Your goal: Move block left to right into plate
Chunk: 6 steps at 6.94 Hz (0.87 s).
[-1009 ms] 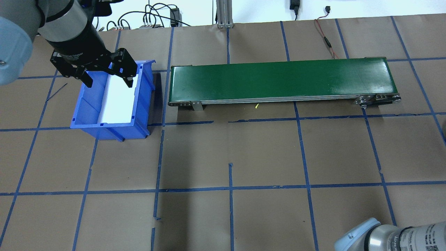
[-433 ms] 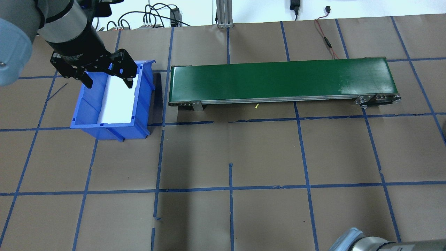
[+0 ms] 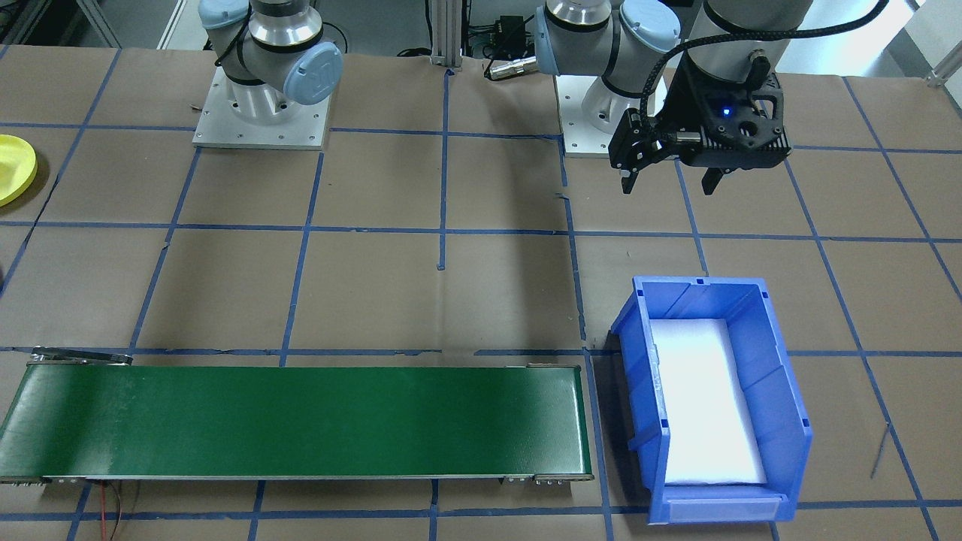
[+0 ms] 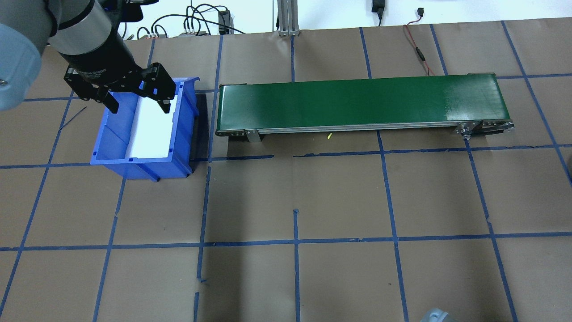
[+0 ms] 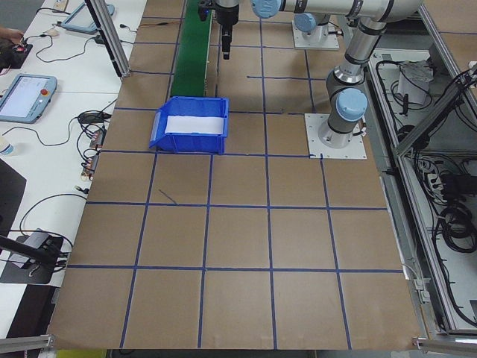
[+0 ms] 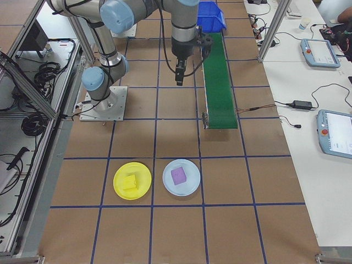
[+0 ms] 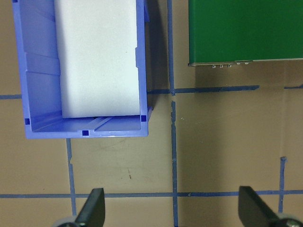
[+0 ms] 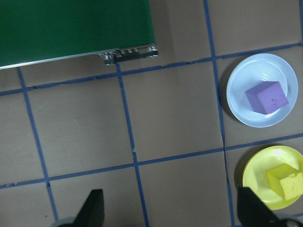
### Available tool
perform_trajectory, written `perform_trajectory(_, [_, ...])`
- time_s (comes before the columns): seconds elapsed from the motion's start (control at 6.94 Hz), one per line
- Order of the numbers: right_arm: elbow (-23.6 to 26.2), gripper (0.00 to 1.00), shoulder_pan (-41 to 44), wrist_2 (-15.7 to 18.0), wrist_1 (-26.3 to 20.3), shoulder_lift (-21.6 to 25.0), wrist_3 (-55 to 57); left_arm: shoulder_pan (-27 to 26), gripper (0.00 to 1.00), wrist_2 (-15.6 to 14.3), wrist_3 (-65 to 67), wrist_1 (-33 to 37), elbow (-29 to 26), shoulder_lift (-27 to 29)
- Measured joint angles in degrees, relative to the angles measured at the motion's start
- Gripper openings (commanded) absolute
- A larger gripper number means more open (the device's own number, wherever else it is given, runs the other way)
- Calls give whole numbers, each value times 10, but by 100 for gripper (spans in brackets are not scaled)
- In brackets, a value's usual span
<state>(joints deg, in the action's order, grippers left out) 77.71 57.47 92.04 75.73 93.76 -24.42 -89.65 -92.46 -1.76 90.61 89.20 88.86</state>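
A yellow block [image 8: 284, 184] [image 6: 130, 183] lies in the yellow plate [image 8: 255, 177] [image 6: 118, 176] on the table's right side; the plate's edge also shows in the front view [image 3: 11, 169]. My right gripper [image 8: 171, 213] [image 6: 180, 77] hangs open and empty, high above the table between the conveyor's end and the plates. Near the blue bin [image 4: 185, 116] [image 7: 85, 127], my left gripper [image 4: 140, 107] [image 3: 669, 184] [image 7: 173, 210] is raised, open and empty. The bin holds only a white pad [image 7: 99, 56].
A purple block [image 8: 266, 97] [image 6: 179, 176] sits in a pale blue plate [image 8: 241, 80] beside the yellow one. The green conveyor [image 4: 357, 100] [image 3: 301, 421] runs across the far side of the table, from the bin toward the right. Cables and tablets lie beyond the table edge.
The right arm's elbow has dropped almost out of the overhead view's bottom right. A pale patch on the belt has shifted right. My left gripper has stayed put and open.
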Motion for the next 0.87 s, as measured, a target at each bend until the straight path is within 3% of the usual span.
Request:
perform_trajectory(0.58, [-24, 100, 251, 0, -24, 5, 231, 0, 100, 0, 0, 0, 1, 0])
perform_trajectory(0.87, [-20, 100, 319, -4, -21, -3, 284, 0, 100, 0, 0, 0, 1, 0])
